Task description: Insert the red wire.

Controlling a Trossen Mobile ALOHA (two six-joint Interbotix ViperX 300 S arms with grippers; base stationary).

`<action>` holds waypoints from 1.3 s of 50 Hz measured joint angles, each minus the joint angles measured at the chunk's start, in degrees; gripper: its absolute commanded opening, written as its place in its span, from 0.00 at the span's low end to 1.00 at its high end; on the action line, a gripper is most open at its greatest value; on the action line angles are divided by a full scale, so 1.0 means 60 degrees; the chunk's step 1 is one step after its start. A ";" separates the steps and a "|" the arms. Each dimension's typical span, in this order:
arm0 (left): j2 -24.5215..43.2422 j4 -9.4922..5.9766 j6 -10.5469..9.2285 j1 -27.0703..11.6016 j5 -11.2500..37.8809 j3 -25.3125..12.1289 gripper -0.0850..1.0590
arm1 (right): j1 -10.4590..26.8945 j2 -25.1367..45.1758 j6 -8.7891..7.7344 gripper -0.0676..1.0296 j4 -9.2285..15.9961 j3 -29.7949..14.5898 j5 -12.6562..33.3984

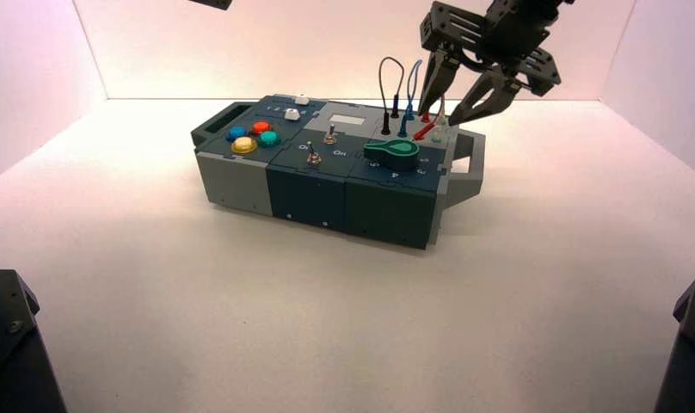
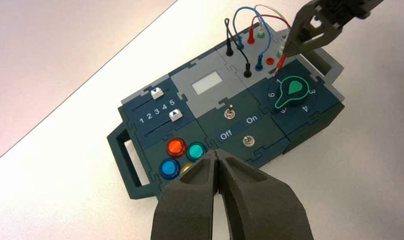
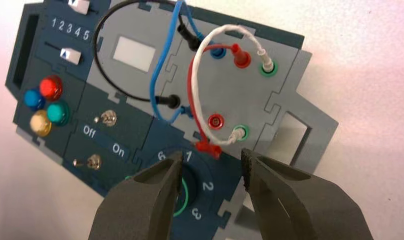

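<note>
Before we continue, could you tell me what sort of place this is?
Probably a robotics lab or test booth: a box of buttons, switches and wired sockets sits on a pale tabletop, enclosed by plain walls.

The left gripper hangs with its fingers pressed together, the green button just beside their tips and the yellow button partly behind them. The toggle switches sit near the tips. Well apart from this pincer, beside the right gripper, the red wire's loose plug lies out of the red socket.
</note>
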 measured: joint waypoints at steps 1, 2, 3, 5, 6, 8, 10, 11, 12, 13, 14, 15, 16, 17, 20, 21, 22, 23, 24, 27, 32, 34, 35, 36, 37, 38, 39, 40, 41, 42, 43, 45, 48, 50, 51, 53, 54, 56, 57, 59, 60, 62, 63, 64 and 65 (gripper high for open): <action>-0.0015 0.0015 0.0000 0.0000 0.0000 0.0000 0.05 | -0.0015 0.0029 -0.0015 0.61 0.0015 0.0000 -0.0044; -0.0015 0.0015 0.0000 0.0015 0.0000 0.0000 0.05 | 0.0000 0.0029 0.0000 0.62 0.0015 0.0000 -0.0059; -0.0015 0.0000 0.0000 0.0015 0.0000 0.0000 0.05 | 0.0000 0.0073 -0.0015 0.62 0.0044 0.0000 -0.0146; -0.0015 0.0000 0.0000 0.0000 0.0000 0.0000 0.05 | 0.0000 0.0103 0.0000 0.62 0.0044 0.0000 -0.0176; -0.0015 0.0015 0.0000 0.0015 0.0000 0.0000 0.05 | 0.0000 0.0132 -0.0015 0.62 0.0059 0.0000 -0.0234; -0.0015 0.0015 0.0000 0.0015 0.0000 0.0000 0.05 | 0.0000 0.0176 0.0000 0.61 0.0073 0.0000 -0.0264; -0.0029 0.0015 0.0000 0.0015 0.0000 0.0000 0.05 | 0.0000 0.0205 0.0000 0.61 0.0073 0.0000 -0.0278; -0.0015 0.0000 0.0000 0.0015 0.0000 0.0000 0.05 | 0.0000 0.0234 0.0000 0.61 0.0073 0.0000 -0.0278; -0.0029 0.0000 -0.0015 0.0015 0.0000 0.0000 0.05 | 0.0000 0.0264 0.0000 0.61 0.0073 0.0000 -0.0293; -0.0029 0.0000 -0.0015 0.0015 0.0000 0.0000 0.05 | 0.0000 0.0264 0.0000 0.61 0.0073 0.0000 -0.0293; -0.0029 0.0000 0.0000 0.0015 0.0000 0.0000 0.05 | 0.0000 0.0278 0.0000 0.61 0.0088 -0.0015 -0.0293; -0.0029 0.0015 0.0000 0.0000 0.0000 0.0000 0.05 | 0.0000 0.0322 0.0000 0.61 0.0088 -0.0015 -0.0293; -0.0029 0.0015 0.0000 0.0015 0.0000 0.0000 0.05 | 0.0000 0.0352 0.0000 0.61 0.0103 -0.0015 -0.0293; -0.0029 0.0015 0.0000 0.0000 0.0000 0.0000 0.05 | 0.0000 0.0352 0.0000 0.61 0.0103 -0.0015 -0.0293; -0.0029 0.0015 0.0000 0.0015 0.0000 0.0000 0.05 | 0.0000 0.0410 0.0000 0.61 0.0161 -0.0015 -0.0293; -0.0029 0.0015 0.0000 0.0000 0.0000 0.0000 0.05 | 0.0000 0.0425 0.0000 0.61 0.0176 -0.0029 -0.0293; -0.0029 0.0015 0.0000 0.0015 0.0000 0.0000 0.05 | 0.0000 0.0439 0.0000 0.61 0.0190 -0.0029 -0.0293; -0.0029 0.0015 0.0000 0.0015 0.0000 0.0000 0.05 | 0.0000 0.0454 0.0000 0.61 0.0205 -0.0029 -0.0293; -0.0029 0.0015 0.0000 0.0015 0.0000 0.0000 0.05 | 0.0000 0.0454 0.0000 0.61 0.0220 -0.0044 -0.0293; -0.0029 0.0015 0.0000 0.0000 0.0000 0.0000 0.05 | 0.0000 0.0483 0.0000 0.61 0.0249 -0.0059 -0.0293; -0.0029 0.0015 0.0000 0.0000 0.0000 0.0000 0.05 | 0.0000 0.0571 0.0000 0.58 0.0293 -0.0132 -0.0293; -0.0029 0.0015 0.0000 0.0000 0.0000 0.0000 0.05 | 0.0015 0.0601 0.0000 0.56 0.0366 -0.0146 -0.0293; -0.0029 0.0000 0.0000 0.0015 0.0000 0.0000 0.05 | 0.0015 0.0615 0.0000 0.55 0.0396 -0.0176 -0.0293; -0.0029 0.0015 0.0015 0.0000 0.0000 0.0000 0.05 | 0.0044 0.0659 0.0000 0.54 0.0454 -0.0190 -0.0308; -0.0029 0.0015 0.0015 0.0015 0.0000 0.0000 0.05 | 0.0059 0.0703 0.0000 0.54 0.0483 -0.0220 -0.0308; -0.0029 0.0015 0.0000 0.0000 0.0000 0.0000 0.05 | 0.0059 0.0718 0.0000 0.54 0.0498 -0.0234 -0.0308; -0.0029 0.0015 0.0015 0.0000 0.0000 0.0000 0.05 | 0.0073 0.0732 0.0000 0.54 0.0498 -0.0234 -0.0308; -0.0029 0.0015 0.0000 0.0015 0.0000 0.0000 0.05 | 0.0073 0.0747 0.0000 0.54 0.0513 -0.0249 -0.0308; -0.0029 0.0015 0.0000 0.0015 0.0000 0.0000 0.05 | 0.0088 0.0762 0.0000 0.54 0.0513 -0.0264 -0.0322; -0.0029 0.0015 0.0015 0.0015 0.0000 0.0000 0.05 | 0.0088 0.0820 0.0000 0.54 0.0513 -0.0293 -0.0322; -0.0029 0.0015 0.0015 0.0000 0.0000 0.0000 0.05 | 0.0088 0.0820 0.0000 0.54 0.0527 -0.0293 -0.0322; -0.0029 0.0015 0.0015 0.0000 0.0000 0.0000 0.05 | 0.0088 0.0908 0.0000 0.54 0.0527 -0.0352 -0.0337; -0.0029 0.0015 0.0015 0.0000 0.0000 0.0000 0.05 | 0.0103 0.0967 0.0000 0.54 0.0542 -0.0396 -0.0322; -0.0029 0.0015 0.0015 0.0015 0.0000 0.0000 0.05 | 0.0103 0.0996 0.0000 0.54 0.0542 -0.0410 -0.0322; -0.0029 0.0015 0.0015 0.0015 0.0000 0.0000 0.05 | 0.0103 0.1011 0.0000 0.54 0.0557 -0.0410 -0.0337; -0.0029 0.0015 0.0015 0.0000 0.0000 0.0000 0.05 | 0.0103 0.1011 0.0000 0.54 0.0557 -0.0425 -0.0322; -0.0029 0.0015 0.0015 0.0015 0.0000 0.0000 0.05 | 0.0103 0.1025 0.0000 0.54 0.0571 -0.0425 -0.0322; -0.0029 0.0015 0.0015 0.0000 0.0000 0.0000 0.05 | 0.0117 0.1025 0.0000 0.54 0.0586 -0.0425 -0.0308; -0.0029 0.0015 0.0015 0.0000 0.0000 0.0000 0.05 | 0.0132 0.1025 0.0000 0.54 0.0601 -0.0425 -0.0308; -0.0029 0.0029 0.0015 0.0015 0.0000 0.0000 0.05 | 0.0132 0.1025 0.0000 0.54 0.0615 -0.0425 -0.0308; -0.0029 0.0015 0.0015 0.0015 0.0000 0.0000 0.05 | 0.0146 0.1011 0.0000 0.54 0.0630 -0.0425 -0.0308; -0.0029 0.0029 0.0015 0.0015 0.0000 0.0000 0.05 | 0.0146 0.1011 0.0000 0.54 0.0659 -0.0425 -0.0308; -0.0029 0.0029 0.0015 0.0015 0.0000 0.0000 0.05 | 0.0146 0.1025 0.0000 0.54 0.0674 -0.0425 -0.0308; -0.0029 0.0029 0.0015 0.0015 0.0000 0.0000 0.05 | 0.0146 0.1011 0.0000 0.54 0.0674 -0.0425 -0.0308; -0.0029 0.0029 0.0015 0.0015 0.0000 0.0000 0.05 | 0.0146 0.1011 0.0000 0.54 0.0674 -0.0425 -0.0308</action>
